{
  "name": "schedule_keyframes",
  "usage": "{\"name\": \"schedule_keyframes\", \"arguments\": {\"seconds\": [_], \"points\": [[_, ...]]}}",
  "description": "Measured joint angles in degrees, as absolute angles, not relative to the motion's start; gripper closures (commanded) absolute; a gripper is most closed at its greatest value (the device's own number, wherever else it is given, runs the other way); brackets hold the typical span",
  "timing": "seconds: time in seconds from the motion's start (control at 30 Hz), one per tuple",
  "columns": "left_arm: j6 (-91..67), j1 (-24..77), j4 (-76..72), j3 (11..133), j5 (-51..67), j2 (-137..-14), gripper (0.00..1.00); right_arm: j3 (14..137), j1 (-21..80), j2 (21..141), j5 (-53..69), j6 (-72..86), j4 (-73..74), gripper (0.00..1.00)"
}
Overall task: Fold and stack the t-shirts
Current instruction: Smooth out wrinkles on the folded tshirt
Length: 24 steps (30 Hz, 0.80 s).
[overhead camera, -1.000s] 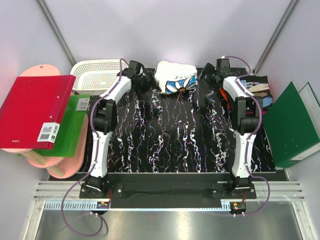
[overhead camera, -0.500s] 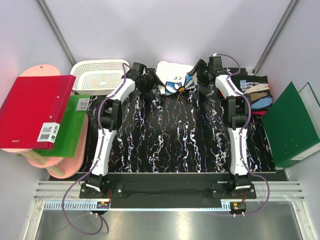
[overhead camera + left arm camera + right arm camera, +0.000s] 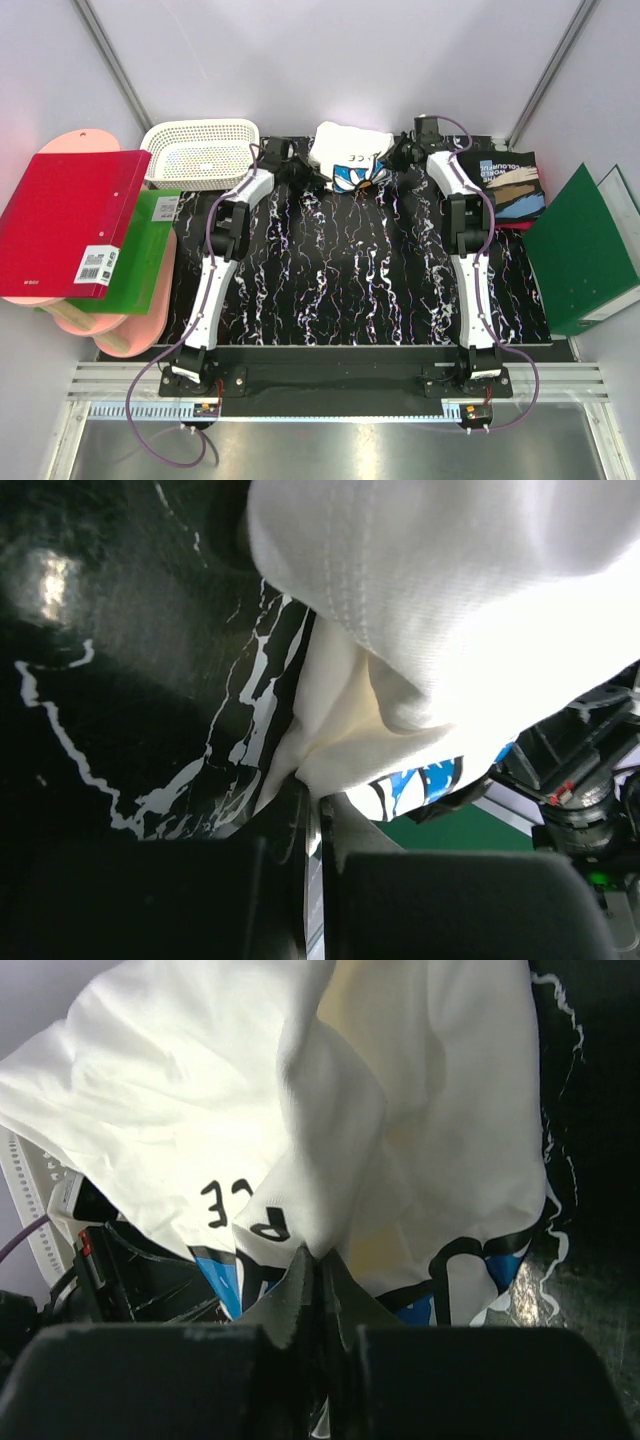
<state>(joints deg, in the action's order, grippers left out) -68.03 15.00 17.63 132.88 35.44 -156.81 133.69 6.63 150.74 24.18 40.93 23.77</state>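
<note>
A bunched white t-shirt (image 3: 345, 150) with dark lettering and blue print lies at the far middle of the black marbled table (image 3: 340, 270). My left gripper (image 3: 312, 172) is at its left edge, shut on a fold of the white t-shirt (image 3: 340, 750). Its tip (image 3: 312, 805) pinches the cloth just above the table. My right gripper (image 3: 392, 160) is at the shirt's right edge, shut on a pinch of the white t-shirt (image 3: 330, 1140), with its fingertips (image 3: 320, 1260) meeting under the print. A folded black t-shirt (image 3: 512, 180) with tan-blue-white print lies at the far right over a red-orange one (image 3: 522, 222).
A white lattice basket (image 3: 200, 152) stands at the far left. Red (image 3: 65, 225) and green (image 3: 135, 255) binders lie over pink boards off the table's left edge. A dark green binder (image 3: 585, 255) leans at the right. White walls close in behind.
Both arms have moved inward to the white t-shirt's two sides. Both grippers have gone from open to shut on its cloth.
</note>
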Motion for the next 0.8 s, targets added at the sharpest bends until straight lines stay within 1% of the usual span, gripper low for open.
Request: {"name": "schedule_keyframes", "arguments": {"seconds": [0.03,0.17,0.33,0.47,0.67,0.8], "points": [[-68.2,15.0,16.4,131.9,35.9,-156.6,1.00,133.5,6.6,150.7,24.4,40.9,24.1,1.00],[-68.4,14.8,13.6,125.9,36.9,-153.7,1.00,132.3,6.6,150.7,25.9,41.0,26.1,1.00],[-66.4,15.1,13.6,114.1,37.6,-146.1,1.00,130.9,6.6,150.3,28.6,40.9,31.1,1.00],[-63.9,15.6,14.2,105.6,38.4,-139.7,1.00,127.0,6.6,147.4,30.4,39.9,35.2,1.00],[-59.7,17.1,15.2,89.9,40.1,-127.1,1.00,114.7,6.8,136.9,31.9,37.5,39.7,1.00],[-57.5,18.8,15.7,79.7,41.4,-119.4,1.00,103.5,7.0,127.0,33.1,36.4,40.4,1.00]]}}
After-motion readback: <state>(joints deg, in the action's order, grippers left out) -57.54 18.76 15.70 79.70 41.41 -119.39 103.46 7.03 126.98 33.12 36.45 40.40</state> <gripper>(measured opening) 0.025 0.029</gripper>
